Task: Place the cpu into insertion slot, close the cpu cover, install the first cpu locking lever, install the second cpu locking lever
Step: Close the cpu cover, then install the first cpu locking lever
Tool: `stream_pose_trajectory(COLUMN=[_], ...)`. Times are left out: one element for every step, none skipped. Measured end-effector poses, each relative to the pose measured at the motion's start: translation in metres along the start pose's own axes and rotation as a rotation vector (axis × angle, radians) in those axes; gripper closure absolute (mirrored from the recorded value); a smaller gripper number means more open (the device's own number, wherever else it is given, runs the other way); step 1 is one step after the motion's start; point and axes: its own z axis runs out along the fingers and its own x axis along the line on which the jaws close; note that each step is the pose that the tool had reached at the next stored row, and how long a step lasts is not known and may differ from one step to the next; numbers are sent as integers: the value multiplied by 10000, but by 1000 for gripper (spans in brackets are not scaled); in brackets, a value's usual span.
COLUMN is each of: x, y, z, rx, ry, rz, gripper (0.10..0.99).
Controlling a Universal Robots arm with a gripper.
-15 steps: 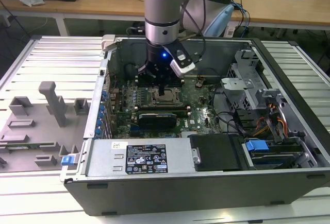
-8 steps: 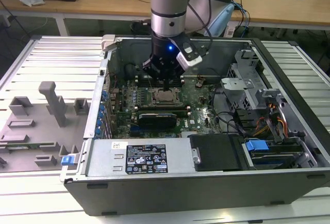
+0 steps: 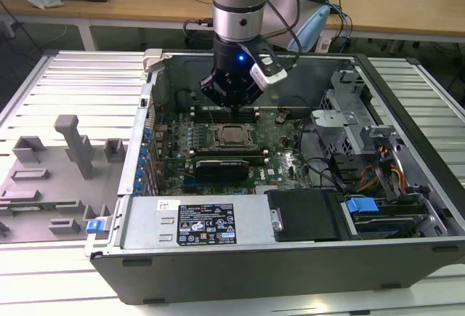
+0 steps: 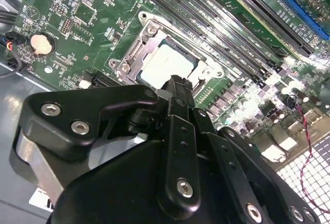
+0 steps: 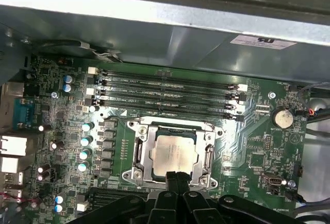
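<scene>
One black two-fingered pincer (image 5: 175, 175) hangs low over your green motherboard (image 5: 258, 147), fingers pressed together with nothing between them. Its tips are right at the edge of the thin grey metal frame plate, the cpu cover (image 5: 138, 152). That cover lies flat on the small square metal-rimmed insertion slot (image 5: 211, 131). Through its window you see the flat silvery-beige square cpu (image 5: 174, 154) seated inside.

Four long black memory slots (image 5: 165, 92) run close along one side of the socket, and a row of blue-topped capacitors (image 5: 85, 141) flanks another. In the exterior view a long black expansion card (image 3: 221, 165) lies just beside the socket. The grey metal computer case (image 3: 218, 265) walls the arm in and rests on the slatted metal worktop (image 3: 73, 76).
</scene>
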Motion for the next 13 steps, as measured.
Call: stream_pose_trajectory(x=[0,0,0,0,0,0,0,0,0,0,0,0,0], y=[0,0,0,0,0,0,0,0,0,0,0,0,0], z=[0,0,0,0,0,0,0,0,0,0,0,0,0], rx=[0,0,1,1,1,2,3,4,5,5,5,6,6], ry=[0,0,1,0,0,0,1,0,0,0,0,1,0], rz=[0,1,0,1,0,0,0,0,0,0,0,0,0], gripper=[980,980,980,980,980,980,980,980,980,980,980,980,980])
